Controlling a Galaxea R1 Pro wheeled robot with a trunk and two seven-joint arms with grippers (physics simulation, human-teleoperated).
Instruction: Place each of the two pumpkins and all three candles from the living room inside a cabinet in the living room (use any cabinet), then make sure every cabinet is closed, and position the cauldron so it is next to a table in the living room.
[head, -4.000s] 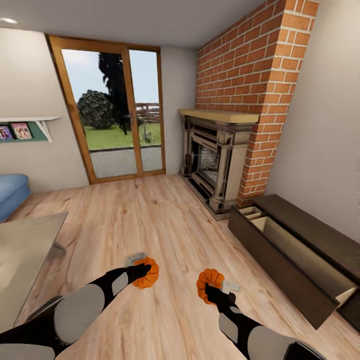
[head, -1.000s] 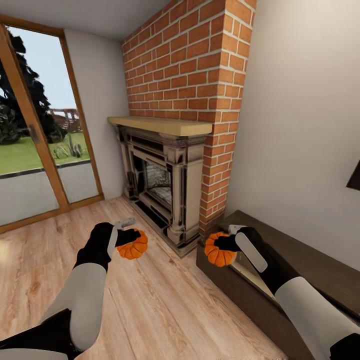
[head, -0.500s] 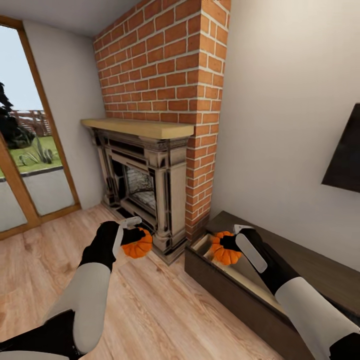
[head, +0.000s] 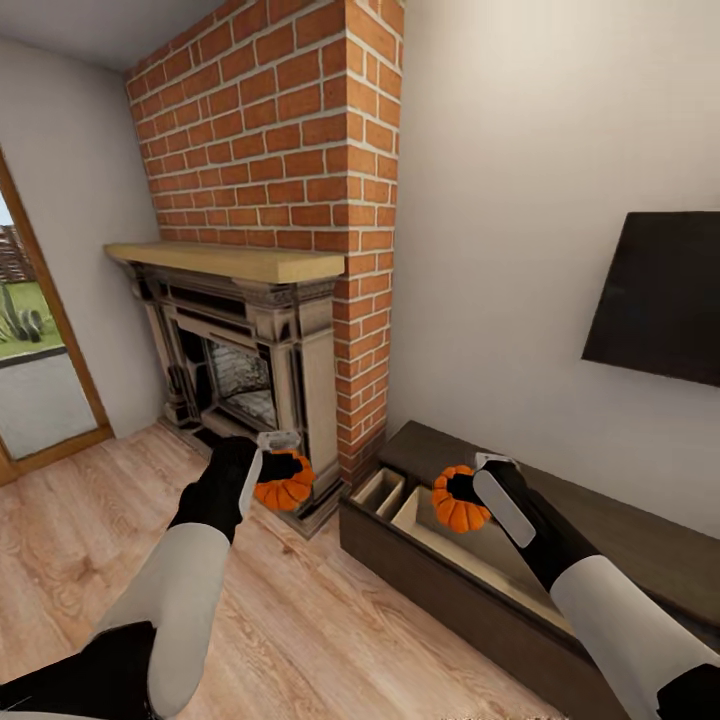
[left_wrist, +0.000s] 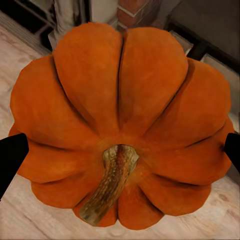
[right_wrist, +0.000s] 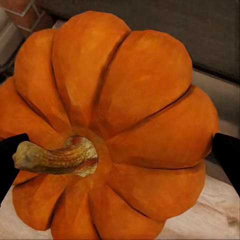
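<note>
Over the open cabinet drawer (head: 470, 545), the right pincer (head: 462, 490) is gripping a pumpkin (head: 461, 506); the left pincer (head: 283, 466) is gripping another pumpkin (head: 284, 489). Both look rigid, light, gripped across their ribbed flanks.

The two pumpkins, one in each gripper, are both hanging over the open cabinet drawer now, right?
Not both. In the head view only the right gripper's pumpkin hangs over the open cabinet drawer. The left gripper's pumpkin is over the wood floor, in front of the fireplace.
</note>
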